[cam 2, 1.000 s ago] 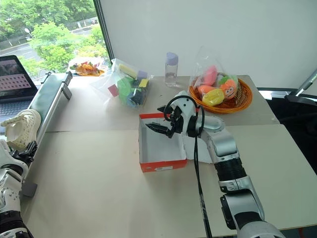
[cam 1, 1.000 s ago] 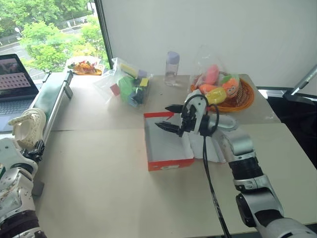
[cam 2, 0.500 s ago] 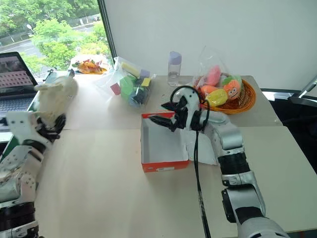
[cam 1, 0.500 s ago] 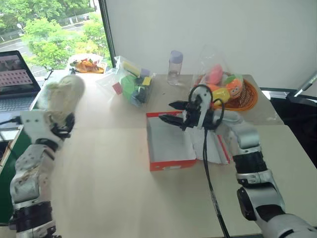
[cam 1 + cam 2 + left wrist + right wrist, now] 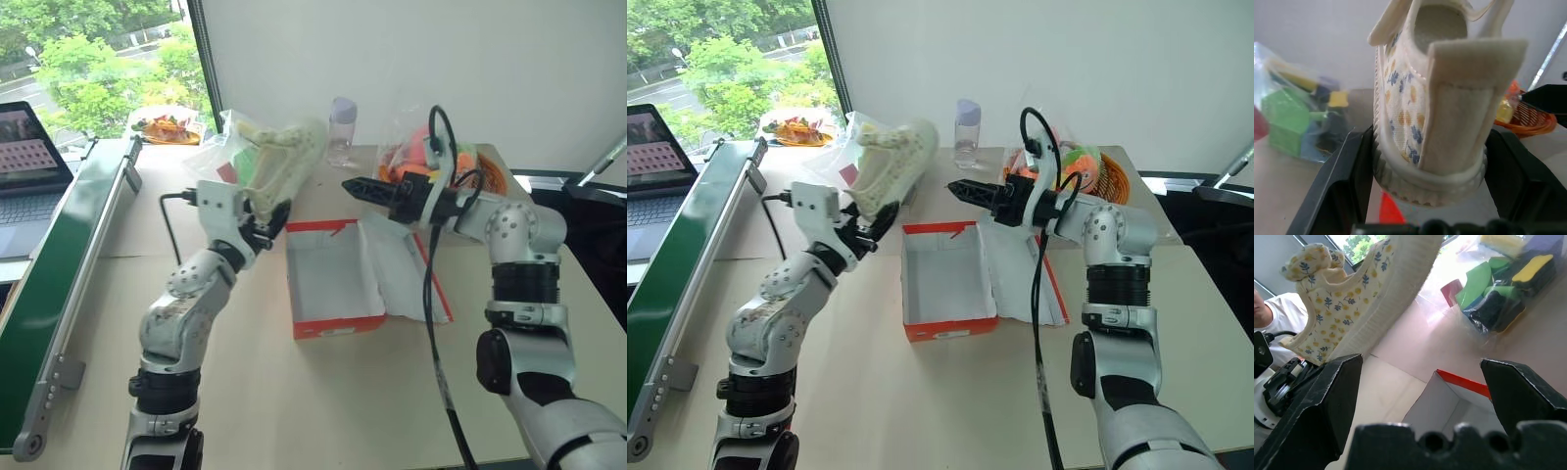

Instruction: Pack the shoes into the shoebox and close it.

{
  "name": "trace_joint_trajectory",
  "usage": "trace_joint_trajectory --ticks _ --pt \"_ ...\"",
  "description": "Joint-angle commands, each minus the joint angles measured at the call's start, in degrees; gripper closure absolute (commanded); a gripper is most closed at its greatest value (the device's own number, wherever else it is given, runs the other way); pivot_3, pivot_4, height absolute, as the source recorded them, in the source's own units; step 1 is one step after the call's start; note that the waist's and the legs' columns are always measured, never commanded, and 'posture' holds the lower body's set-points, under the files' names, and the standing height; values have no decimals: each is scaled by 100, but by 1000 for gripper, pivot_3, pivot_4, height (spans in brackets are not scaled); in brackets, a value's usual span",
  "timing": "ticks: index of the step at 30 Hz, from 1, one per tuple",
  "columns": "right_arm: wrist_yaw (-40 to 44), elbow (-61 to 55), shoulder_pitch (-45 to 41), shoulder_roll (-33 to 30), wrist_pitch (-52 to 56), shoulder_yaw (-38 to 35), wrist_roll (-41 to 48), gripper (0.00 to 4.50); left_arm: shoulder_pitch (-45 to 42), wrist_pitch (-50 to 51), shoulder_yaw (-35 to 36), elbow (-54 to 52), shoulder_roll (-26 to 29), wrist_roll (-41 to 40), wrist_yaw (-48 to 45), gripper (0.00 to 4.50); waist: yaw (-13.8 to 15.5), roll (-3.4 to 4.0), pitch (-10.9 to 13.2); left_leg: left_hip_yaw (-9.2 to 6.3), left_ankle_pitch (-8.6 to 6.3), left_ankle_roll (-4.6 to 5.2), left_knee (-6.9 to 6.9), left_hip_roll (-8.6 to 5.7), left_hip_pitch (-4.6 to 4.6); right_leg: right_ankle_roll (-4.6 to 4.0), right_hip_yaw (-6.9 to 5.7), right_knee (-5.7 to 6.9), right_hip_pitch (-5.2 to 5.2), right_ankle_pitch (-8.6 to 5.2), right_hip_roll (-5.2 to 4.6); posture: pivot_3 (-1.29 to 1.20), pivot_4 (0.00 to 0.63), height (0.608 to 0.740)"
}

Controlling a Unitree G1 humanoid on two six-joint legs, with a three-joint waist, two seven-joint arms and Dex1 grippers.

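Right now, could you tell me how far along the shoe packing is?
Done: the shoebox lies open, no shoe visible inside. In hand: the left gripper holds one shoe up beside it; the right gripper hovers open above the far edge. Left: placing the shoes, closing the lid.

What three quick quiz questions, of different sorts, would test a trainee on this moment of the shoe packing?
1. True or false: the left hand is shut on a shoe.
2. Where is the shoe? A) lying in the shoebox B) held above the table beside the shoebox C) in the orange basket
3. Fill in: the right hand is ___, holding nothing.

Key: 1 true; 2 B; 3 open
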Motion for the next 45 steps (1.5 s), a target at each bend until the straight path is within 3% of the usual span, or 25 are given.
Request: trace_joint_trajectory --ticks 1,13,17,24,26,28,30,33,36,39,41,45 --pt "-255 -500 -23 69 -267 -215 165 0 -22 -29 -313 -348 -151 38 -44 1672 7 0 0 0 0 0 1 0 0 0 0 3 -1 0 0 0 150 740" --pt "-728 -523 23 237 -648 -418 266 0 81 151 -776 -423 -516 14 -107 1672 24 1 0 -3 1 1 8 -3 1 4 0 5 4 0 -1 0 150 740" --pt "-785 -437 -12 352 -795 -459 301 992 26 218 -753 -419 -535 19 -112 1672 24 1 0 -4 1 1 8 -3 1 4 0 5 4 -1 0 0 150 740" --pt "-835 -281 -108 531 -969 -499 361 3400 -12 343 -611 -440 -515 2 -81 1672 22 1 0 -4 1 1 8 -4 1 4 0 4 4 -1 0 0 150 740" --pt "-831 -254 -129 568 -1000 -494 367 3732 -10 365 -588 -447 -512 0 -81 1672 23 1 0 -4 1 2 8 -3 1 4 0 5 4 -1 0 0 150 740" --pt "-825 -242 -139 592 -1035 -470 355 3885 18 391 -546 -464 -510 -28 -102 1672 26 1 0 -5 1 1 8 -4 1 4 -1 5 4 -1 0 0 150 740" --pt "-837 -229 -149 601 -1086 -436 312 3932 67 453 -411 -509 -544 -214 -169 794 27 1 0 -5 1 2 8 -4 1 4 -1 5 4 -1 0 0 150 740" --pt "-851 -215 -166 583 -1155 -395 258 3950 91 661 -195 -609 -512 -482 -227 0 25 1 1 -5 1 2 8 -3 0 4 -1 5 4 -1 0 0 150 740" --pt "-940 -166 -364 445 -1136 -418 220 3950 135 1031 91 -805 -65 -732 -440 0 4 2 1 -5 1 2 8 -3 1 4 -1 6 4 -1 0 0 150 740" --pt "-1227 39 -885 75 -578 -294 91 3950 212 1494 1021 -914 77 -1695 -432 0 -18 26 19 -7 2 1 10 -4 1 4 2 16 -2 -1 2 0 150 740" --pt "-1312 69 -1165 -78 -37 -202 169 3950 274 1640 1272 -988 181 -1955 -394 0 -7 28 22 -8 3 3 11 -4 0 4 0 14 -2 -1 -1 0 150 740" --pt "-1510 -308 -1357 -628 401 993 -682 3950 438 1797 1345 -1101 545 -2044 -437 0 -3 29 22 -12 3 4 6 -5 0 3 -3 4 2 -3 1 0 150 740"
